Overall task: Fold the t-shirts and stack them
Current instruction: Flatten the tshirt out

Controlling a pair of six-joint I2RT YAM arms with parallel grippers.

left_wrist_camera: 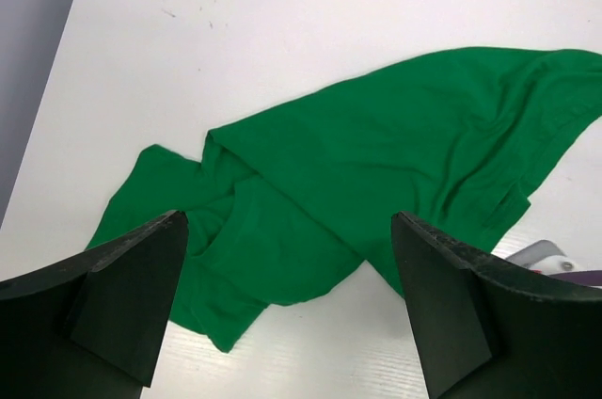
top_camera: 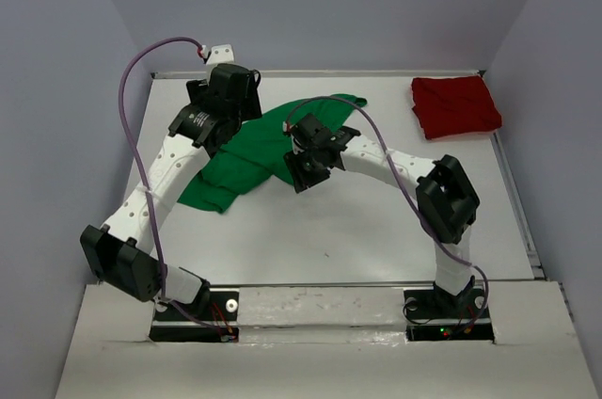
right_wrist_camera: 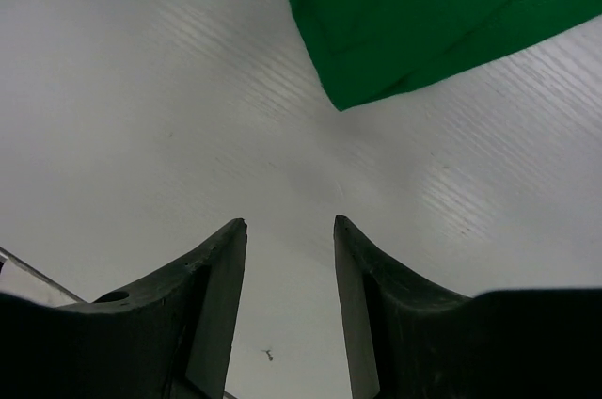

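Note:
The bright green t-shirt (top_camera: 252,150) lies crumpled and unfolded on the white table (top_camera: 357,230), left of centre toward the back. The dark red t-shirt (top_camera: 455,105) lies folded at the back right corner. My left gripper (top_camera: 226,107) hovers over the green shirt's back left part. In the left wrist view it (left_wrist_camera: 290,220) is wide open and empty above the green shirt (left_wrist_camera: 376,145). My right gripper (top_camera: 303,173) is at the shirt's near right edge. In the right wrist view it (right_wrist_camera: 290,222) is open and empty over bare table, with a corner of the green shirt (right_wrist_camera: 423,13) beyond its fingertips.
Grey walls close in the table at the back and both sides. A raised rim (top_camera: 320,72) runs along the back edge. A purple cable (top_camera: 132,79) loops above the left arm. The arm bases (top_camera: 320,310) stand at the near edge.

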